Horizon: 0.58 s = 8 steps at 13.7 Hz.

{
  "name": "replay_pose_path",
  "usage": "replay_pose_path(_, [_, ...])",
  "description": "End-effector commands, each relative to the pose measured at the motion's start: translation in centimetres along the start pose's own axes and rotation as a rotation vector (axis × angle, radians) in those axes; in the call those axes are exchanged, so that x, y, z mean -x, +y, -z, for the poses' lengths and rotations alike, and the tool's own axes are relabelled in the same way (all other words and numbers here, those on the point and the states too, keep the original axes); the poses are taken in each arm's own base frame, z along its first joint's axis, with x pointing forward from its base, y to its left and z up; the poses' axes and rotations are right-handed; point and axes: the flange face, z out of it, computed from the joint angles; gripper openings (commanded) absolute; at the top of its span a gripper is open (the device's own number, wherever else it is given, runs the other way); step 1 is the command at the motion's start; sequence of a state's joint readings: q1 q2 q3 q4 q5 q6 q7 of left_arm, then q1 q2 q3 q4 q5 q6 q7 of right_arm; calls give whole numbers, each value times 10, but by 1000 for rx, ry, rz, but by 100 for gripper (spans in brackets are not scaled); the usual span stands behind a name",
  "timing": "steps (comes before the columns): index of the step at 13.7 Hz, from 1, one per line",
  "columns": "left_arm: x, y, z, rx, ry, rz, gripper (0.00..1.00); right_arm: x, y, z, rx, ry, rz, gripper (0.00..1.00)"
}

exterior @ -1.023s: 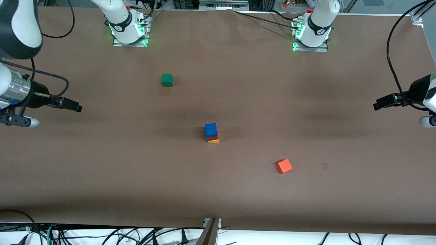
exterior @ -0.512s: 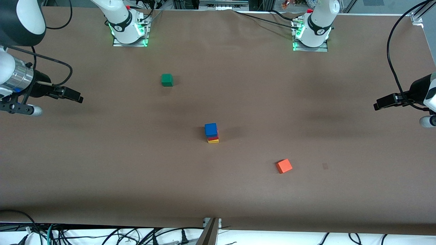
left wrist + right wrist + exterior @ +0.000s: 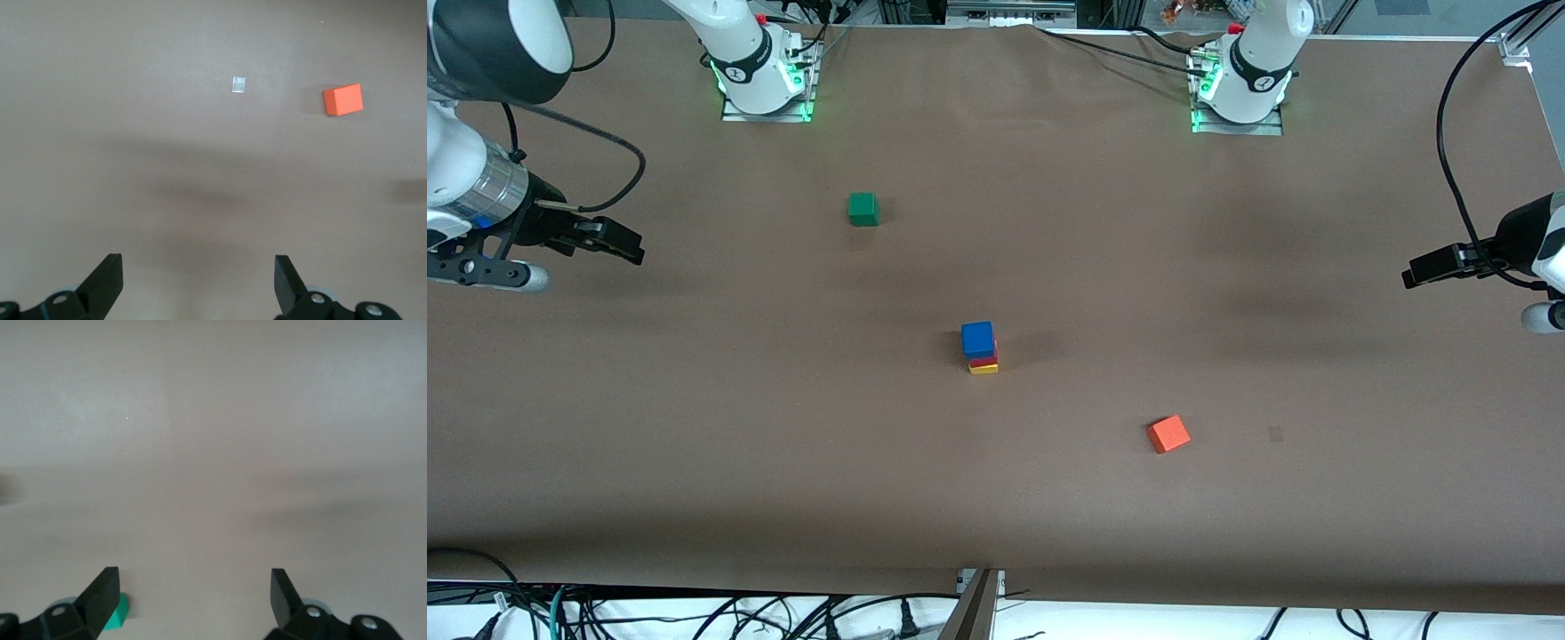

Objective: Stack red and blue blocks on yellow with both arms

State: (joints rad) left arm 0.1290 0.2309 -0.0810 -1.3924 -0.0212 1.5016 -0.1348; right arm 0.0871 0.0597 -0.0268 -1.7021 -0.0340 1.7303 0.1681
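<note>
Three-cube stack at the frame's centre, both tools wide and empty.

Blue block [image 3: 977, 339] sits on the red block [image 3: 985, 361], which rests on the yellow cube [image 3: 984, 369], mid-surface [image 3: 1049, 498]. Left tool [image 3: 1427, 268] hangs at the frame's right edge, right tool [image 3: 618, 242] at its left edge, both well apart from the stack.

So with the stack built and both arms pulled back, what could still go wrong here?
1. The blue block looks shifted off the red block and yellow block beneath it, so the tower may topple if jarred.
2. The right hand is open over the right arm's end of the table; a sweep toward the middle could clip the green cube.
3. The left hand, open, waits; the orange cube lies between it and the stack.
</note>
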Motion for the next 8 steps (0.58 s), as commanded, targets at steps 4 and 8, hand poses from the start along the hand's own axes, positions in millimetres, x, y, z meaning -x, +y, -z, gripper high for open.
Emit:
replay_pose_path(4, [-2, 1, 6, 16, 2, -11, 100, -21, 1, 20, 24, 37, -4, 100])
replay_pose_path(8, [-2, 1, 6, 16, 3, -11, 100, -18, 4, 22, 25, 5, -8, 100])
